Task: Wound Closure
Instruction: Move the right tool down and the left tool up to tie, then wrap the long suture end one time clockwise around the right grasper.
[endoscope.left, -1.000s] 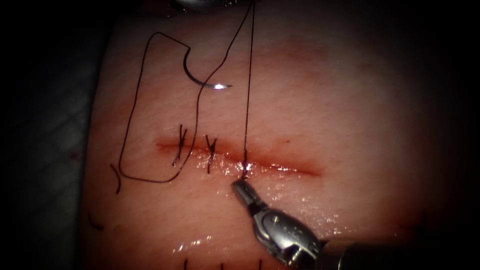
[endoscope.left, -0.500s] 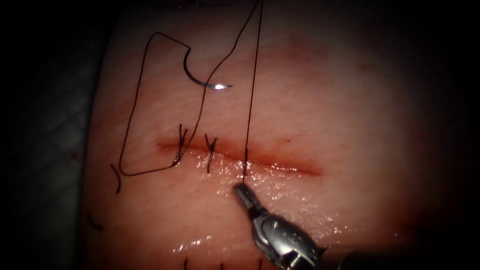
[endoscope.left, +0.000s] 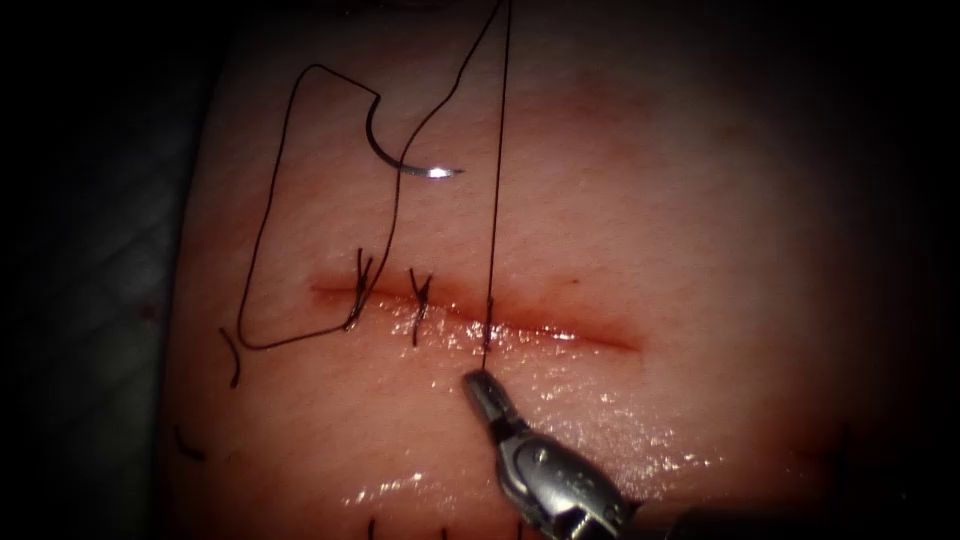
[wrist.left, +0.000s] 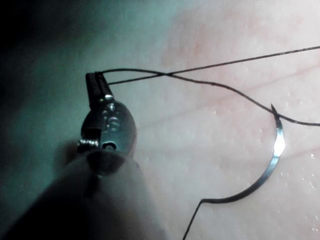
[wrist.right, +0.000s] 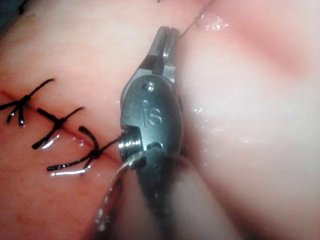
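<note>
The tissue (endoscope.left: 700, 200) carries a horizontal cut (endoscope.left: 570, 338). The curved needle (endoscope.left: 405, 167) lies free on the tissue above the cut's left part, held by neither tool and not in the tissue; it is also seen as the needle (wrist.left: 274, 165). Below the cut, my right gripper (endoscope.left: 476, 382) is shut on the short thread end; up close, the right gripper (wrist.right: 167, 36) is pinched tight. From there the thread (endoscope.left: 497, 180) crosses the cut and runs straight up. My left gripper (wrist.left: 96, 82) is shut on the thread (wrist.left: 225, 64).
Two tied stitches (endoscope.left: 360, 285) (endoscope.left: 422, 295) sit on the cut left of the held strand. A slack thread loop (endoscope.left: 265, 230) lies on the tissue at left. Cut thread ends (endoscope.left: 233, 362) (endoscope.left: 188, 447) lie at lower left. Red fluid wets the cut.
The right tool slid slightly down, away from the cut, with the thread end. The slack loop at left drew in a little. The upright strand swung right, then back.
</note>
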